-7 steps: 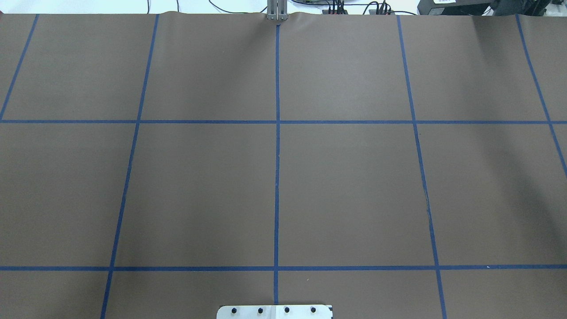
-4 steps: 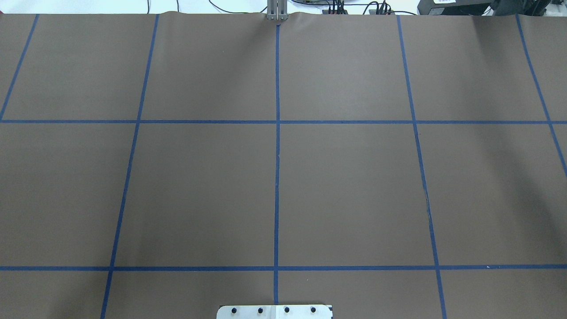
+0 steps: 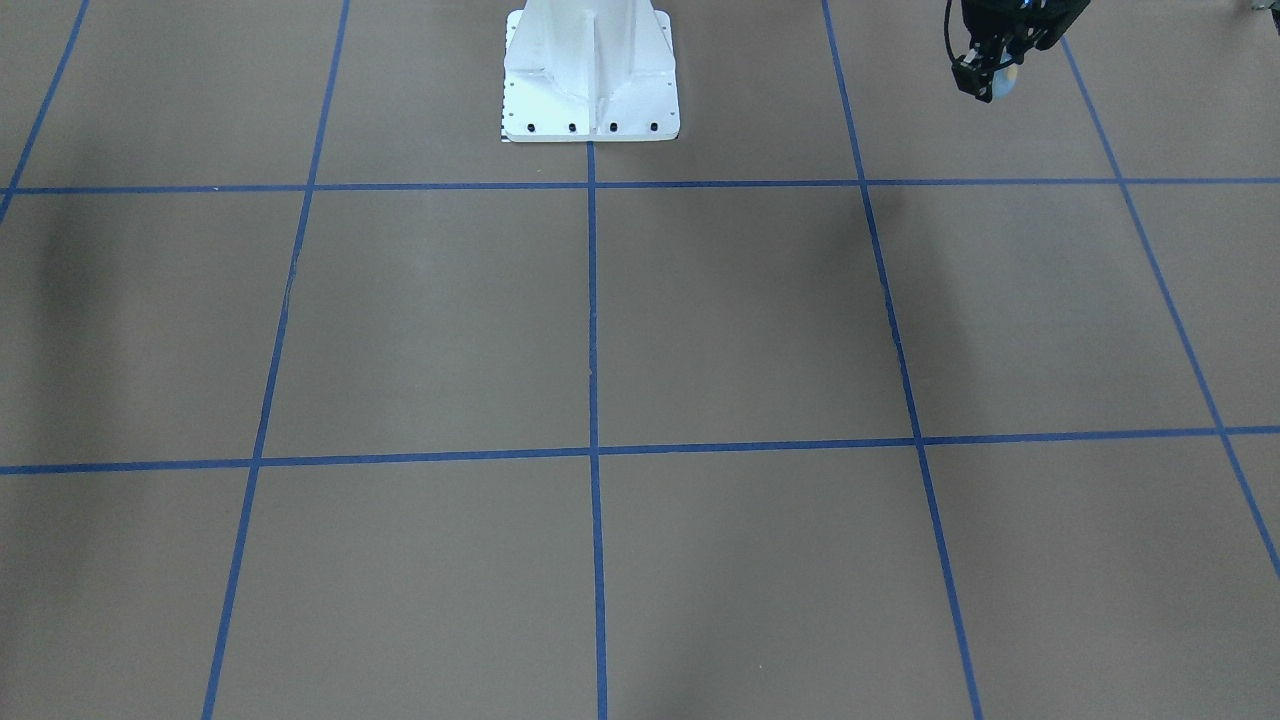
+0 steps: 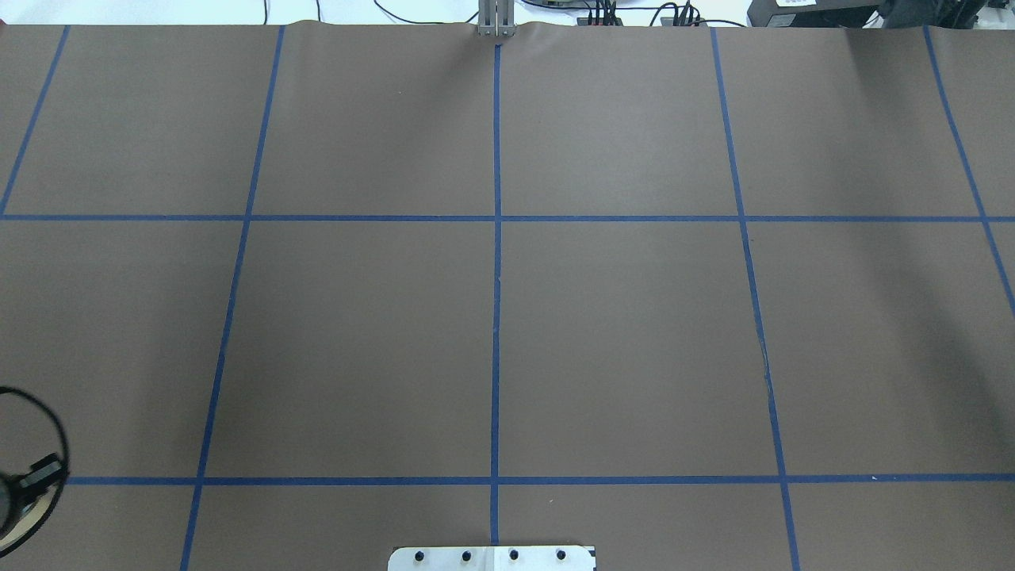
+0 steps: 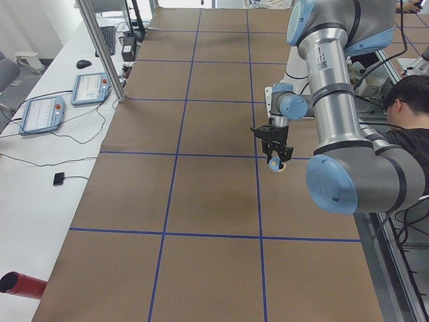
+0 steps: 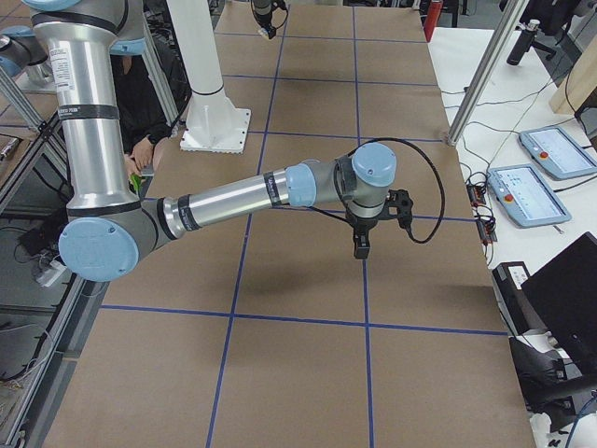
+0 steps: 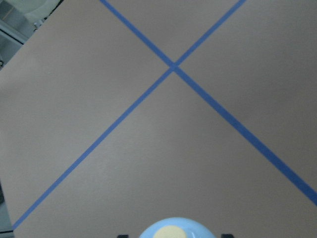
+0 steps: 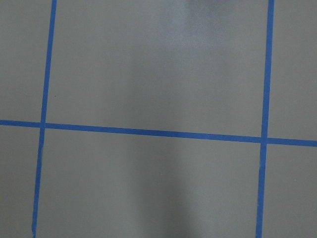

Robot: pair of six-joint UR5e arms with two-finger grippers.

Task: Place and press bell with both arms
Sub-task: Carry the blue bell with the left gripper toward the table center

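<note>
The left tool (image 3: 988, 78) clamps the sides of a small blue bell (image 7: 177, 232) above the brown counter (image 3: 700, 330); it looks light, rigid and slick-domed, best gripped low near its base; whether the right tool (image 6: 360, 245) is open, I cannot tell.

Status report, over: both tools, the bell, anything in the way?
Left tool shut on bell, held above mat. Right tool hovering, open or shut unclear. Only bare mat below.

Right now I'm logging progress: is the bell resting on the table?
No, the bell is held above the table by the left gripper.
</note>
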